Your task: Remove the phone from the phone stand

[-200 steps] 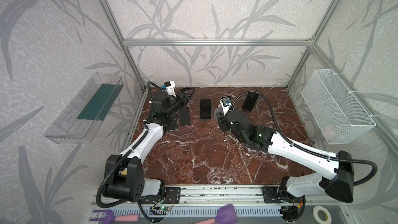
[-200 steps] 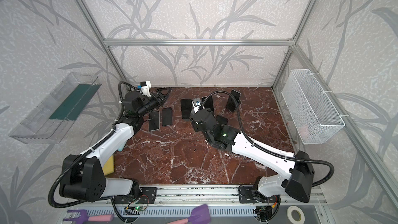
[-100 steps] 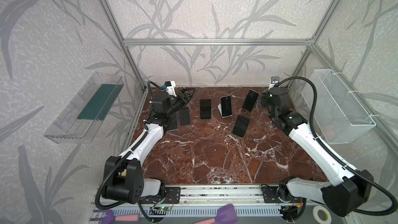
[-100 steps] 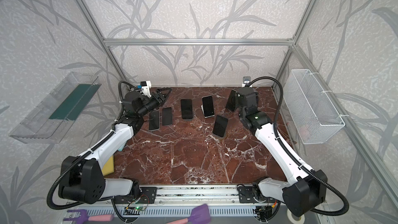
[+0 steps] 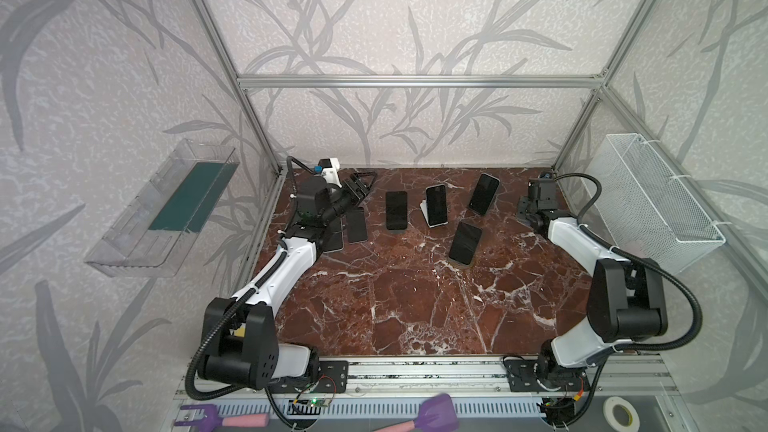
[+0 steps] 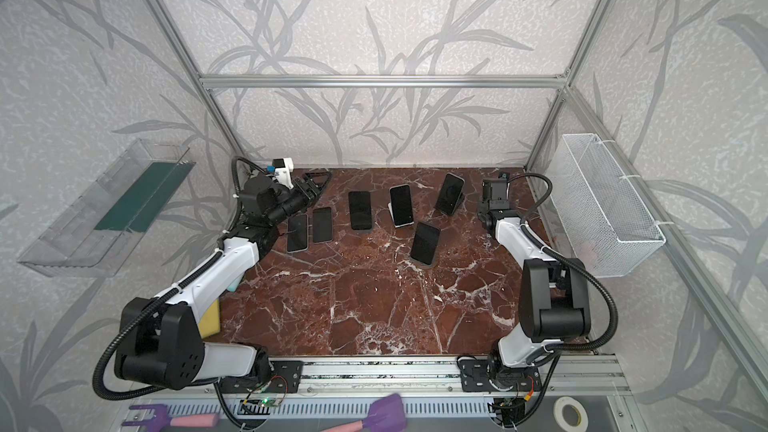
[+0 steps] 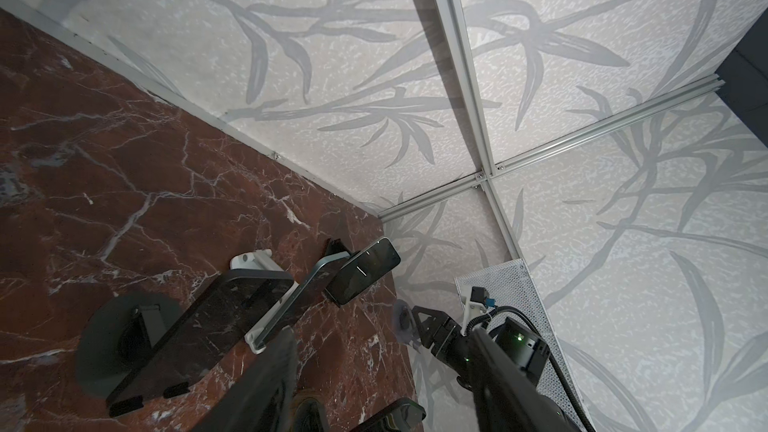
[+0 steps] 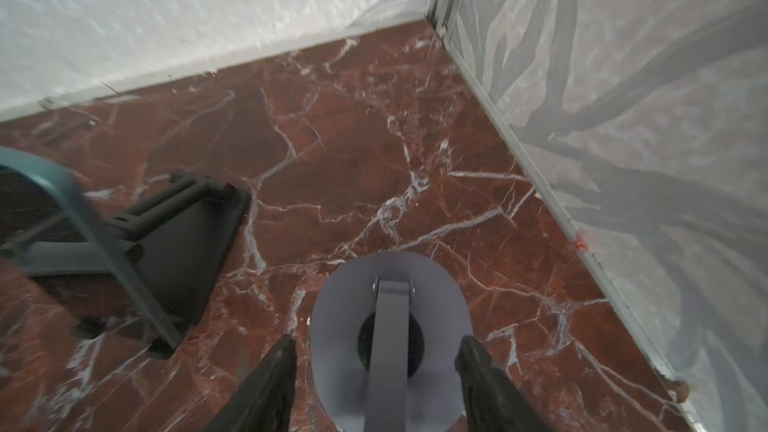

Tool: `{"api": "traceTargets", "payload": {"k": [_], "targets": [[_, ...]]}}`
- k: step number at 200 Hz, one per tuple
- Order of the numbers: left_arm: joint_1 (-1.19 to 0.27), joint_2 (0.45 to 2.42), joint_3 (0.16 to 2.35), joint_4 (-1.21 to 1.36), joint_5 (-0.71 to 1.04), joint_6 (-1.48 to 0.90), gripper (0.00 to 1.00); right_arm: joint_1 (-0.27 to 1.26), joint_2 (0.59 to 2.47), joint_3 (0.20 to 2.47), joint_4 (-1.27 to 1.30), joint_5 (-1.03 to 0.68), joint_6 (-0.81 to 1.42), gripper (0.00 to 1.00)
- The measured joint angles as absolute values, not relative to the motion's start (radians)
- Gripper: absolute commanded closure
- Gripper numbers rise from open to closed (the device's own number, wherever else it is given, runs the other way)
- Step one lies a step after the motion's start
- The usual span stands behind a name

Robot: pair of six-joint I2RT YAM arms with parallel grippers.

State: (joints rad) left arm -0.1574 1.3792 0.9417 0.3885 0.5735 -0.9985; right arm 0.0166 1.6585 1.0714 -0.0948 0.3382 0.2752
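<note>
Four dark phones lean on stands in both top views: one on a white stand (image 5: 435, 203) (image 6: 401, 205), one on a black stand (image 5: 484, 193) (image 6: 449, 192), and two on round-based stands (image 5: 465, 243) (image 6: 424, 243). My left gripper (image 5: 365, 184) (image 7: 382, 334) hovers open and empty at the back left. At the back right, my right gripper (image 5: 524, 209) (image 8: 376, 347) has its fingers on either side of an empty grey round stand (image 8: 390, 276) (image 7: 401, 317). A sliver of floor shows beside one finger.
Two phones lie flat on the marble (image 5: 397, 209) (image 5: 357, 224) (image 6: 297, 232) near the left arm. A wire basket (image 5: 656, 197) hangs on the right wall and a clear shelf (image 5: 166, 209) on the left wall. A yellow sponge (image 6: 210, 317) sits under the left arm.
The right arm has swung from over the white stand in the middle to the back right corner. The left arm has stayed where it was.
</note>
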Motion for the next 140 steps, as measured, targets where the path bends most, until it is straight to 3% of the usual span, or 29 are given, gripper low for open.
{"api": "traceTargets", "payload": {"k": [46, 140], "targets": [[-0.157, 1.398, 0.942, 0.352, 0.559, -0.933, 0.34, 0.006, 1.845, 1.149, -0.097, 0.305, 0.365, 0.42], [-0.159, 1.367, 0.942, 0.321, 0.509, -0.838, 0.34, -0.013, 1.976, 1.267, -0.099, 0.252, 0.397, 0.35]]}}
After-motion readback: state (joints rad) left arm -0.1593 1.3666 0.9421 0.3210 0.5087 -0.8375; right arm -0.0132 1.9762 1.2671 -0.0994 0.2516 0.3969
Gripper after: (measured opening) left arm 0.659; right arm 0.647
